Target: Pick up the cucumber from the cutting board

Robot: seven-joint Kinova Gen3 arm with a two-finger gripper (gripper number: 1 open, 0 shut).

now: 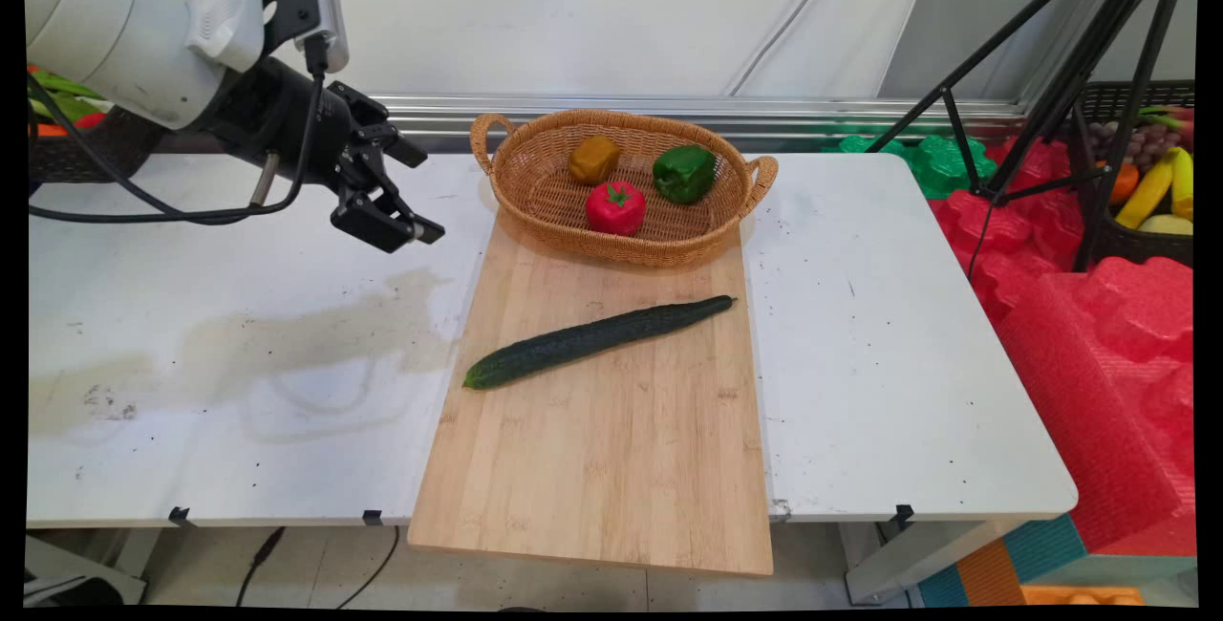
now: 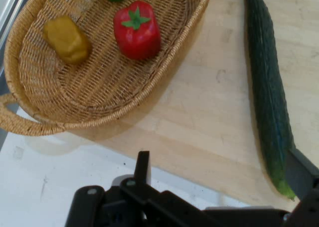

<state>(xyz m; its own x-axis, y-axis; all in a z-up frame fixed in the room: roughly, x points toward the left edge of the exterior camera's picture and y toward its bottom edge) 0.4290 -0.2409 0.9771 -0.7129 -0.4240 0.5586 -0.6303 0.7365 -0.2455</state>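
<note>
Hovering upper left, our gripper [image 1: 406, 205] empty, fingers spread, near basket [image 1: 535, 139] with peppers; cucumber [image 1: 592, 339] on board [image 1: 611, 468].

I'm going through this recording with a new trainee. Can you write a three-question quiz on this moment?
1. True or false: the cucumber lies inside the wicker basket.
2. How many peppers sit in the basket?
3. The gripper hangs: A) over the wooden board's near end, B) above the white table left of the basket, C) inside the basket.

Key:
1. False; it lies slantwise on the board, apart from the basket.
2. Two: a yellow pepper and a green pepper.
3. B; the jaws stand open, holding nothing.
</note>
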